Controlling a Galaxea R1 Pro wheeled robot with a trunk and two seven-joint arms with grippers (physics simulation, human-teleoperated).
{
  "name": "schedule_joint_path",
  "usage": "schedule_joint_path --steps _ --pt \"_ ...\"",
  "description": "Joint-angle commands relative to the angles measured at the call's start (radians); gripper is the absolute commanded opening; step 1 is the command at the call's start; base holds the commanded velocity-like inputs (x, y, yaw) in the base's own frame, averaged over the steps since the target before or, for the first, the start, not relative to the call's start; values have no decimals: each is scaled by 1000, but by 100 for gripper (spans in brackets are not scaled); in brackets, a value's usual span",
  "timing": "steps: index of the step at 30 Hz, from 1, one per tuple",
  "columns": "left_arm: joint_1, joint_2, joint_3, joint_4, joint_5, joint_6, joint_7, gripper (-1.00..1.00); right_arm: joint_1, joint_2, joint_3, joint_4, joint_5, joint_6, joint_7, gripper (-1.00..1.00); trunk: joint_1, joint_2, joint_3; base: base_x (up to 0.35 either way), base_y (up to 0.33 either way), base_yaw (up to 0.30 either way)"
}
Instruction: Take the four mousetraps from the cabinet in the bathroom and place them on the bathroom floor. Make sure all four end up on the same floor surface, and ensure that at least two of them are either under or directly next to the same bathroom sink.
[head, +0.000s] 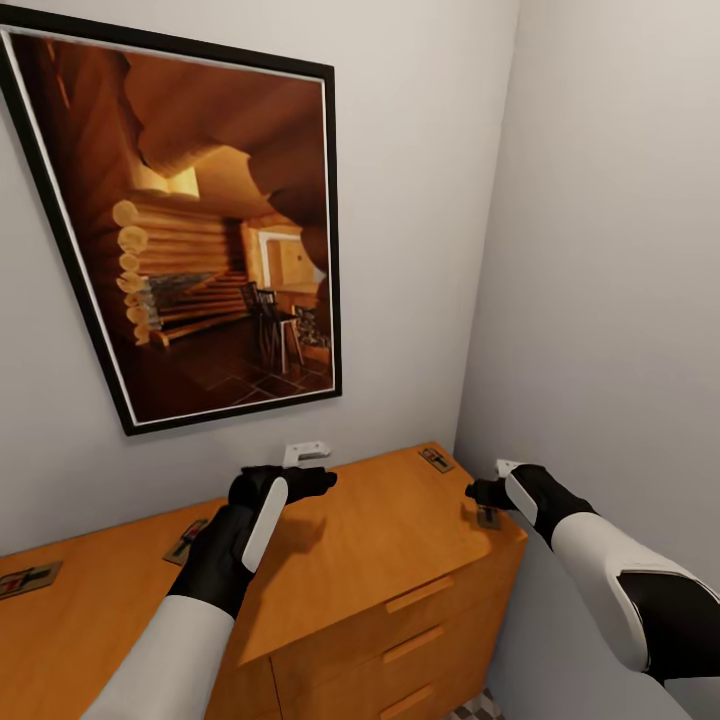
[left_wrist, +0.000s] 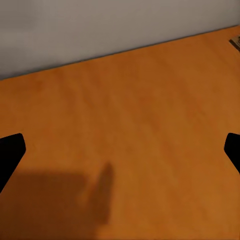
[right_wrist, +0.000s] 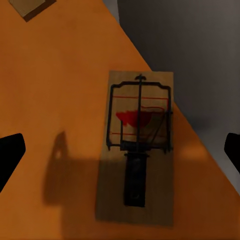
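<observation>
Our right gripper (right_wrist: 120, 150), jaws wide, hovers over a mousetrap (right_wrist: 137, 145) at the cabinet (head: 380, 540) edge. Left gripper (left_wrist: 120, 150) jaws wide over bare top.

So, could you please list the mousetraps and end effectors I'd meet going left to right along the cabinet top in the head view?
Mousetrap at the left edge → second mousetrap → left end effector → far-corner mousetrap → right end effector, with a fourth mousetrap under it.
</observation>
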Motion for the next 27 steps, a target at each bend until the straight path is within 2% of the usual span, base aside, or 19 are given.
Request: schedule_joint_path --steps 1,12,27 --pt "-1 0 -1 -1 11 3 10 100 -1 -1 0 -1 -7 5 -2 100 4 -9 -5 0 0 0" --pt "-1 0 0 -1 10 2 10 100 -1 -1 2 0 -7 5 -2 100 46 -86 -39 0 0 0" --pt "-1 0 -1 -1 13 7 7 100 0 -2 2 0 -7 5 -2 100 46 -86 -39 0 0 0"
